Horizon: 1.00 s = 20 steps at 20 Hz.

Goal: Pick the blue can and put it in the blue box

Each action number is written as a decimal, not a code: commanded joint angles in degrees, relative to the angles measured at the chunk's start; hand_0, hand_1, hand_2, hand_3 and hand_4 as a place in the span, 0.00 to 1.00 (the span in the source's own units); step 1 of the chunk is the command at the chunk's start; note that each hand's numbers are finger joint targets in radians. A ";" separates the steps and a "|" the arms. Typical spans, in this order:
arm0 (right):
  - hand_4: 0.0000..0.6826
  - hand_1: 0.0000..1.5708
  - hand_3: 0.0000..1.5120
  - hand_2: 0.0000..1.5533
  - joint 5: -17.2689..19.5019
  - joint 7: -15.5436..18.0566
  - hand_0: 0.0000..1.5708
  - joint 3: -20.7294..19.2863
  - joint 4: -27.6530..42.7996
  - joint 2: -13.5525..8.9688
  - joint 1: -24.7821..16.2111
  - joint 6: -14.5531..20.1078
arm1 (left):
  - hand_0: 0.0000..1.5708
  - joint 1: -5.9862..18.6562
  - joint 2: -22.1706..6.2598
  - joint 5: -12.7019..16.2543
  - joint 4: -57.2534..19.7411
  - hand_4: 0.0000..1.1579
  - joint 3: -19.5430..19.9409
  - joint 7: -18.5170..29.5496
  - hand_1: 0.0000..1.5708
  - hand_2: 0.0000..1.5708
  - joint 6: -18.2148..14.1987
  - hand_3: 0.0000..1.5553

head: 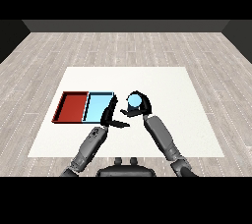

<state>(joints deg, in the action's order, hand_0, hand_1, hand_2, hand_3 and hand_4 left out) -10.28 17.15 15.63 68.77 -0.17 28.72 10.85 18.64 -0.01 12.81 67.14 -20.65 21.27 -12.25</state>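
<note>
Right hand (140, 106) fingers curl round one blue can (134, 101); left hand (109, 116) fingers straight; two trays.

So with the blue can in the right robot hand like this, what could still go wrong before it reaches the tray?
Two risks, both guesses. The left robot hand, fingers straight, sits by the near right corner of the shallow light blue tray, in the path the right robot hand may take, so they could collide. The small round blue can could also catch the tray's wall, or end up in the adjoining flat red tray.
</note>
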 commanded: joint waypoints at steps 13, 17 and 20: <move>0.96 0.89 0.93 0.92 -1.29 1.88 0.89 4.37 -0.93 0.17 1.26 0.57 | 0.00 7.04 0.01 9.12 -11.86 0.00 -5.59 5.55 0.00 0.00 -2.14 0.00; 0.95 0.89 0.92 0.92 0.31 1.45 0.89 1.44 -0.77 0.05 2.07 -2.93 | 0.00 3.47 -1.84 4.95 -2.43 0.00 -2.84 -1.95 0.00 0.00 0.09 0.00; 0.95 0.90 0.92 0.92 -1.85 2.84 0.90 6.45 -0.67 0.17 0.70 1.38 | 0.00 8.13 -0.01 8.65 -14.83 0.00 -5.67 7.48 0.00 0.00 -1.33 0.00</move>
<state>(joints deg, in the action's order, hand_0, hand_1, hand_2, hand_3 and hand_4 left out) -11.42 18.38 20.56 69.36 -0.02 29.87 11.68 24.88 -0.21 19.73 58.32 -25.86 23.90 -14.51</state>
